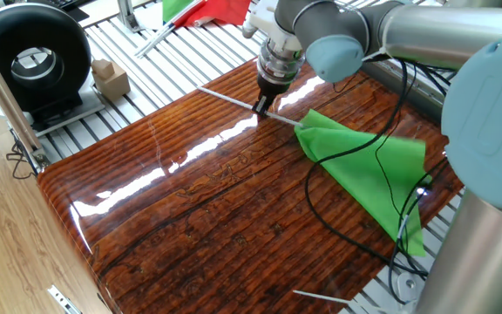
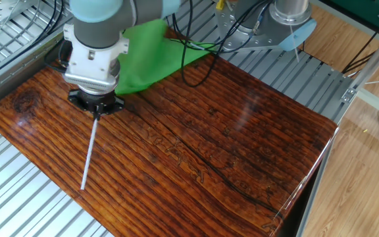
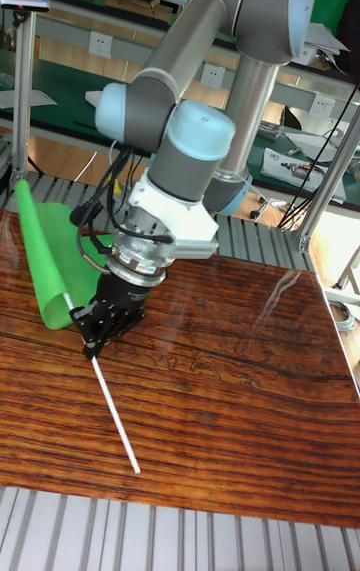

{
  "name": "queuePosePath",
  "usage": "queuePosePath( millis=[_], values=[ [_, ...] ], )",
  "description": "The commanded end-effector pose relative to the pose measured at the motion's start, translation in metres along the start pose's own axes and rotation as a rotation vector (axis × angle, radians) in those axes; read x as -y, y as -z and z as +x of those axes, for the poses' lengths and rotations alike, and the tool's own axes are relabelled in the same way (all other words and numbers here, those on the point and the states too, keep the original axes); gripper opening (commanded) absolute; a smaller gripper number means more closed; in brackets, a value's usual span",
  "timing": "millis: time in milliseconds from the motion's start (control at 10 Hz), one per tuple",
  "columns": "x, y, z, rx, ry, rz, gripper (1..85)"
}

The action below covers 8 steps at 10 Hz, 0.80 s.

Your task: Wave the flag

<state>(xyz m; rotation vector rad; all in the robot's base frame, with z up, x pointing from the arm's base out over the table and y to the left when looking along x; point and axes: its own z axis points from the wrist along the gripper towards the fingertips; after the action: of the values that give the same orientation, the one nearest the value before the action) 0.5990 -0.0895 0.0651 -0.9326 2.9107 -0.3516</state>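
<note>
Gripper (image 2: 97,112) clamped on flag (image 1: 369,166) rod (fingertips barely visible), green cloth partly hidden behind arm, cable across it

Glossy grained wood table (image 1: 216,218), matt green cloth flag (image 1: 364,166), ribbed metal surround (image 2: 18,204).

Most of the wooden table (image 2: 242,158) lies bare and open, while black cables (image 1: 347,218) trail across it by the green cloth (image 1: 369,166).

Robotics lab: UR5 arm (image 3: 200,61), slatted alu bench (image 1: 146,65), loose cables (image 2: 196,39).
</note>
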Motion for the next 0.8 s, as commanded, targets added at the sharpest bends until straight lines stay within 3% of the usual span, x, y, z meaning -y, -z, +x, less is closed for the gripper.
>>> queuePosePath(
  millis=[0,200,300,400,500,700],
  values=[
    [-0.045,0.017,-0.005,-0.006,-0.175,-0.191,1.0],
    [-0.093,0.033,-0.012,-0.022,-0.405,-0.418,1.0],
    [-0.101,0.039,-0.012,-0.038,-0.458,-0.468,1.0],
    [-0.099,0.04,-0.009,-0.042,-0.457,-0.465,1.0],
    [-0.091,0.037,-0.005,-0.039,-0.415,-0.423,1.0],
    [-0.03,0.022,0.006,-0.016,-0.142,-0.152,1.0]
  ],
)
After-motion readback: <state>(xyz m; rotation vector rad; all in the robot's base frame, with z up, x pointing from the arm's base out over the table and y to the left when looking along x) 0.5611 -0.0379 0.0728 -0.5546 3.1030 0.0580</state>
